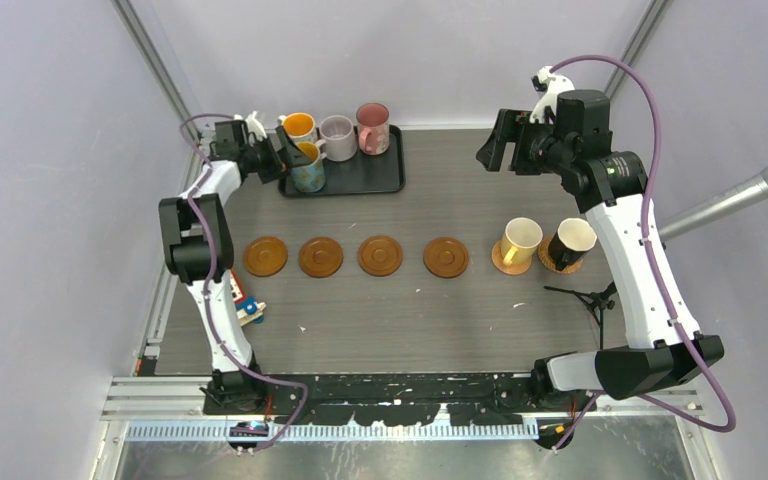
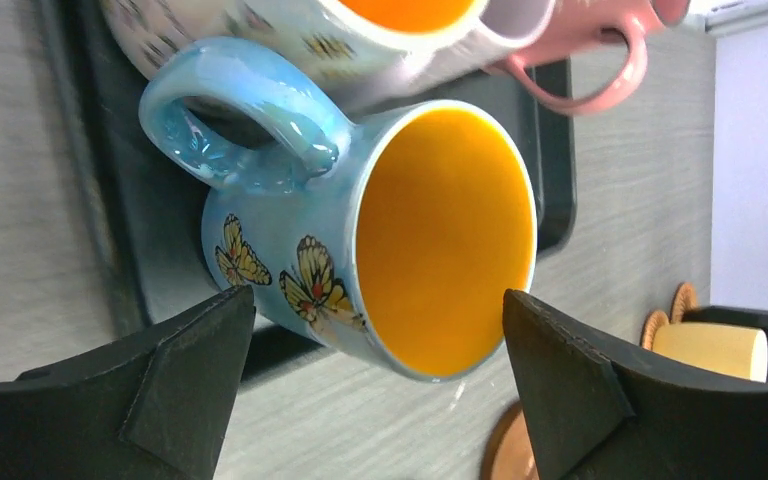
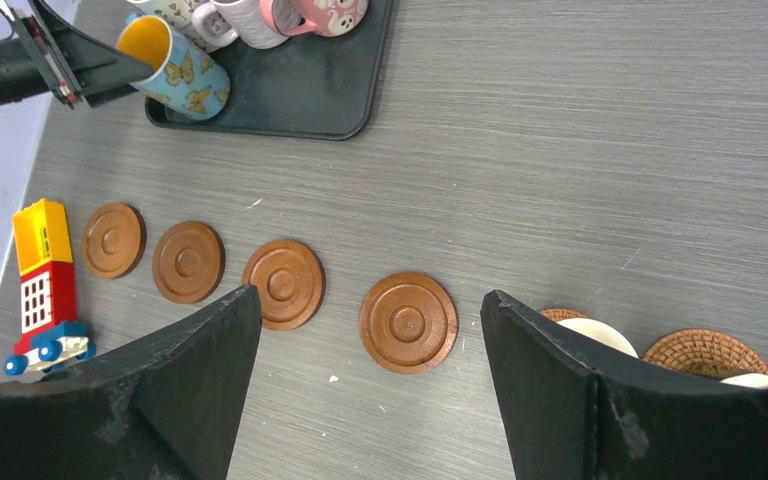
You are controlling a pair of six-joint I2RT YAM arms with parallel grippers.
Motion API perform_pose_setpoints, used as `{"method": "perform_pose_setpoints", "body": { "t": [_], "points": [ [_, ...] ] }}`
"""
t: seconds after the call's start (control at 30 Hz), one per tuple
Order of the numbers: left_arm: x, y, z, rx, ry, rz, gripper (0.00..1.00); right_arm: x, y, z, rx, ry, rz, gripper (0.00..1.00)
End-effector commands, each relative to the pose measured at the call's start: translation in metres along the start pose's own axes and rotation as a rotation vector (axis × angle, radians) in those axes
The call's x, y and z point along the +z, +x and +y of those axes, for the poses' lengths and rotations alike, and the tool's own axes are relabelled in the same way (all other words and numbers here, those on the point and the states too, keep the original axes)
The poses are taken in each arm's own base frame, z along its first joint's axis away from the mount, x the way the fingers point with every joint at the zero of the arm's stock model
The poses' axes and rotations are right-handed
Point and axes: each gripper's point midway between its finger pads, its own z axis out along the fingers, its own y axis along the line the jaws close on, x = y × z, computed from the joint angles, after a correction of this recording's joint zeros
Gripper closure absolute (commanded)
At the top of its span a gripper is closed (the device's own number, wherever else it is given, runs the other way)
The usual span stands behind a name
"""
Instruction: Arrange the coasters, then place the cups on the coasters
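The grey worktop (image 1: 410,310) spreads beneath both pairs of jaws. The black tray (image 1: 368,175) lies under and beyond the left jaws and holds four mugs. The blue butterfly mug (image 2: 270,250) (orange inside) sits between the left jaws, which stand spread to either side of it; whether they touch it I cannot tell. Just past it stand the white mug (image 1: 299,127), the lilac mug (image 1: 337,138) and the pink mug (image 1: 372,128).

The right jaws are spread too, with nothing between them, held well above the worktop. On their outer side the cream-yellow mug (image 1: 520,243) and the black mug (image 1: 571,243) each stand on a coaster. Four bare wooden coasters (image 1: 380,255) run in a row from below the right jaws towards the left jaws.

The right wrist view shows that the coasters under the two mugs are woven coasters (image 3: 705,352). It also shows the toy brick house (image 3: 45,280) whole, at the row's far end.
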Motion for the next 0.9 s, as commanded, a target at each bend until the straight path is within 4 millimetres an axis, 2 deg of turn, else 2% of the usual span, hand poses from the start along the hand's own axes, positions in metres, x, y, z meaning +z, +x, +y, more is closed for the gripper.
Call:
{"method": "perform_pose_setpoints", "body": {
  "t": [0.0,0.1,0.13,0.2,0.3,0.4,0.57,0.63,0.7,0.77,0.87],
  "points": [
    [-0.025,-0.019,-0.075,0.082,0.101,-0.1,0.04,-0.008,-0.016,0.006,-0.021,-0.014,-0.059,0.15],
    [-0.024,-0.006,-0.098,0.099,0.152,-0.083,0.05,-0.009,-0.015,0.007,-0.019,-0.019,-0.06,0.15],
    [-0.02,0.004,-0.116,0.124,0.188,-0.058,0.05,-0.009,-0.015,0.007,-0.019,-0.019,-0.06,0.15],
    [-0.02,0.012,-0.135,0.156,0.249,-0.025,0.05,-0.009,-0.016,0.008,-0.021,-0.021,-0.061,0.15],
    [-0.023,0.02,-0.149,0.209,0.314,0.045,0.07,-0.01,-0.016,0.008,-0.024,-0.021,-0.063,0.15],
    [-0.033,0.019,-0.14,0.349,0.274,0.076,0.07,-0.012,-0.017,0.007,-0.028,-0.016,-0.067,0.15],
    [-0.053,-0.024,-0.099,0.644,0.165,0.044,0.01,-0.017,-0.015,0.007,-0.038,-0.014,-0.069,0.15],
    [-0.057,-0.029,-0.085,0.732,0.159,0.102,0.0,-0.019,-0.015,0.008,-0.044,-0.019,-0.07,0.15],
    [-0.055,-0.025,-0.067,0.849,0.153,0.192,0.01,-0.021,-0.014,0.012,-0.052,-0.039,-0.069,0.15],
    [-0.051,-0.017,-0.054,0.887,0.154,0.26,0.03,-0.023,-0.013,0.016,-0.064,-0.066,-0.067,0.15],
    [-0.038,-0.022,-0.04,0.941,0.132,0.25,0.05,-0.024,-0.012,0.019,-0.068,-0.082,-0.064,0.15]
  ]
}}
